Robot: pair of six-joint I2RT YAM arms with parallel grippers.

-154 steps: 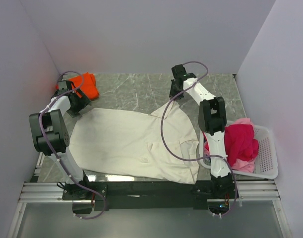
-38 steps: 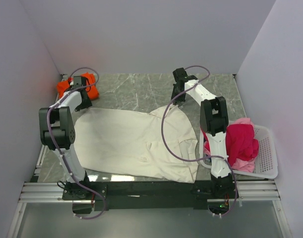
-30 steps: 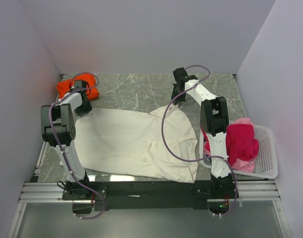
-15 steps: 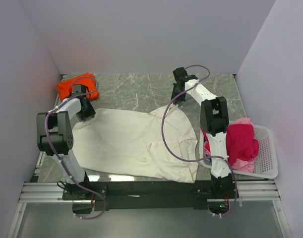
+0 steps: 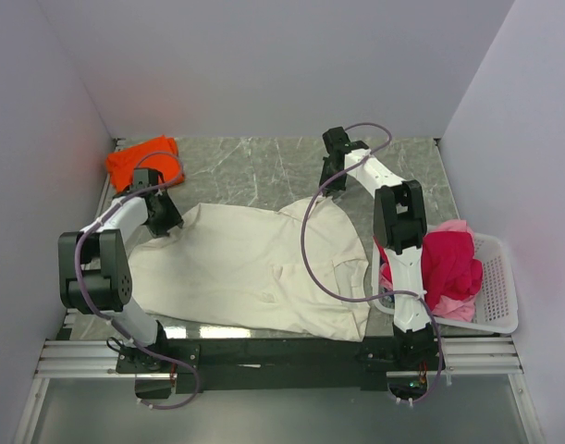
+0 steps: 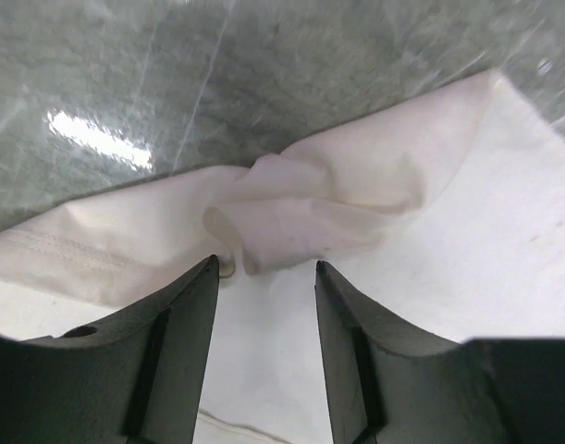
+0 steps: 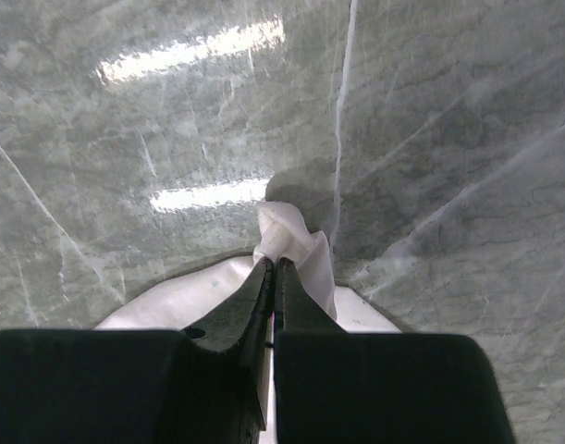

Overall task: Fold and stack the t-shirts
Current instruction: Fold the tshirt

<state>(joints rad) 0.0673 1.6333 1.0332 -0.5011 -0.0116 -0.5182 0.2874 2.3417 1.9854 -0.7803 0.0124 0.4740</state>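
- The orange t-shirt [image 5: 140,160] lies bunched in the far left corner of the table [image 5: 254,171]. It is now mostly uncovered, since the left arm that hung over it a second ago has been drawn away toward the near side.
- The left gripper [image 6: 265,268] has been brought down over the left sleeve of the cream t-shirt [image 5: 254,268]. Its jaws are spread apart with the crumpled sleeve lying between them, and nothing is pinched yet. A grasp of this sleeve is judged to be the step in hand.
- The cream t-shirt is spread flat across the middle of the table and no fold has been made in it. Its outline is seen to be nearly unchanged over the last seconds.
- The right gripper [image 7: 271,268] has been kept where it was at the shirt's far right corner, and its jaws are pressed together on a small tuft of cream cloth. Once both far corners are held, the first fold could be started.
- The crimson t-shirt [image 5: 448,262] and a pale pink t-shirt [image 5: 456,312] are heaped untouched in the white basket [image 5: 500,277] at the right.
- Counted: four t-shirts (one orange, one cream, one crimson and one pink, though further pink cloth may be hidden), one basket and two grippers.
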